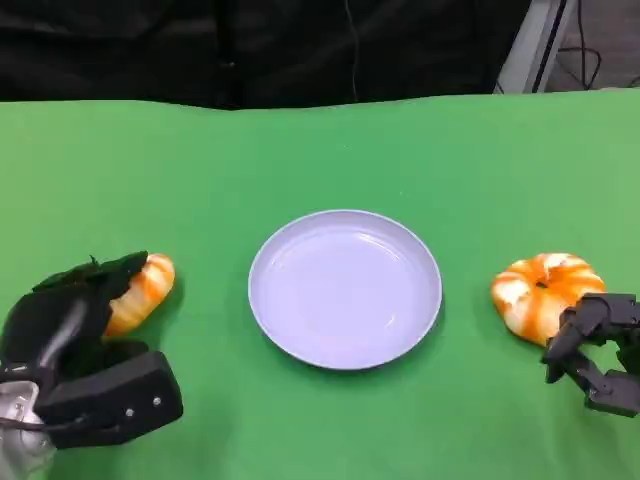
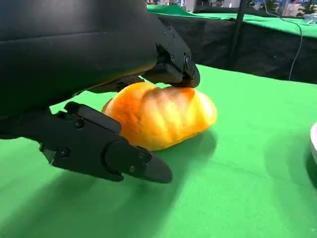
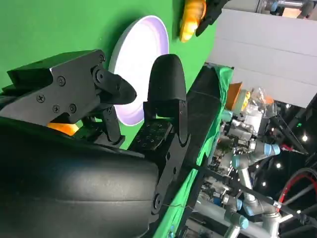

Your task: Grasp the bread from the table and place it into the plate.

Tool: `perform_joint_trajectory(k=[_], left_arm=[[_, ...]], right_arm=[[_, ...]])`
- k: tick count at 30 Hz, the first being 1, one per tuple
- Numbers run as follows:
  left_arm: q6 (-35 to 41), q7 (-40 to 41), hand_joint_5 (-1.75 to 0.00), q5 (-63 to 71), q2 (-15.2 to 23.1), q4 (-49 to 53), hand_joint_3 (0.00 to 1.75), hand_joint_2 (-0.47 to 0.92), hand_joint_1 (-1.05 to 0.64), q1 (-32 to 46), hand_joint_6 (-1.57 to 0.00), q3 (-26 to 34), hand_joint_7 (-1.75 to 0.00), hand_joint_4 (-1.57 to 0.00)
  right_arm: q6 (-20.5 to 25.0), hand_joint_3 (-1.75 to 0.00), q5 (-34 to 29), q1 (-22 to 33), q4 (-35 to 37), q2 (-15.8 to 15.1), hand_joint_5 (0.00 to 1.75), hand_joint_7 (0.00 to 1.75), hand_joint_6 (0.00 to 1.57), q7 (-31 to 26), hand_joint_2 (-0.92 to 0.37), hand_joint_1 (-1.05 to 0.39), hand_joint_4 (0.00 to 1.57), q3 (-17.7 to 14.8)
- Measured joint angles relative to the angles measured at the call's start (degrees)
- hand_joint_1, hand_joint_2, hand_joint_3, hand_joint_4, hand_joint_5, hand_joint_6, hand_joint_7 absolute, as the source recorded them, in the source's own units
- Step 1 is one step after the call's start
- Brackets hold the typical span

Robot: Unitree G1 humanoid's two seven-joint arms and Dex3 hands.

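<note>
A long orange-and-white bread (image 1: pixel 145 288) (image 2: pixel 161 115) lies on the green table left of the lavender plate (image 1: pixel 345 290) (image 3: pixel 136 59). My left hand (image 1: pixel 70 320) arches over the bread's near end. Its fingers (image 2: pixel 176 69) touch the top of the loaf, and the thumb (image 2: pixel 109 151) stands beside it, seemingly apart. The loaf rests on the cloth. A round orange-and-white bread (image 1: pixel 545 290) (image 3: pixel 63 128) sits right of the plate. My right hand (image 1: pixel 600 345) hovers at its near right edge, fingers (image 3: pixel 166 84) loosely curled and holding nothing.
The green table (image 1: pixel 320 160) ends at a black backdrop (image 1: pixel 250 45) behind. The plate's rim (image 2: pixel 313 144) shows at the edge of the left wrist view. The right wrist view also shows another table and robot equipment (image 3: pixel 247 148) beyond the cloth's edge.
</note>
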Motion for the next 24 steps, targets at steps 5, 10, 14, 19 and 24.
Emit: perform_joint_trajectory(k=[5,10,14,19,24], left_arm=[[-0.1,-0.6,0.00,-0.2,0.0,0.0,0.02,0.92,-0.12,0.0,-0.38,0.0,0.00,-0.39],[-0.2,-1.2,0.00,-0.5,0.0,0.2,0.05,0.92,-0.06,-0.1,-0.39,0.0,0.00,-0.38],[-0.5,-1.9,-0.05,-1.7,0.0,0.4,0.15,0.92,-0.04,-0.2,-0.50,0.3,-0.04,-0.50],[0.0,-1.9,-0.11,-2.2,0.0,0.7,0.33,0.92,-0.06,-0.5,-0.75,0.3,-0.08,-0.72],[-0.7,-1.9,-0.84,-3.3,-0.3,1.4,0.41,0.92,-0.06,-1.0,-0.90,1.1,-0.22,-0.58]], right_arm=[[0.0,-0.83,0.0,0.0,0.0,0.0,1.41,1.00,0.93,0.0,-0.70,0.13,0.87,0.0],[0.0,-0.82,0.0,0.0,0.0,0.0,1.41,1.01,0.92,0.0,-0.71,0.13,0.87,0.0],[0.0,-0.82,0.0,0.0,0.0,0.0,1.42,1.01,0.92,0.0,-0.71,0.13,0.88,0.0],[0.0,-0.82,-0.1,0.0,0.0,0.0,1.41,1.01,0.92,0.0,-0.71,0.13,0.88,0.0],[0.6,-0.81,0.3,0.0,0.0,0.0,1.41,1.00,0.92,0.2,-0.71,0.13,0.87,0.0]])
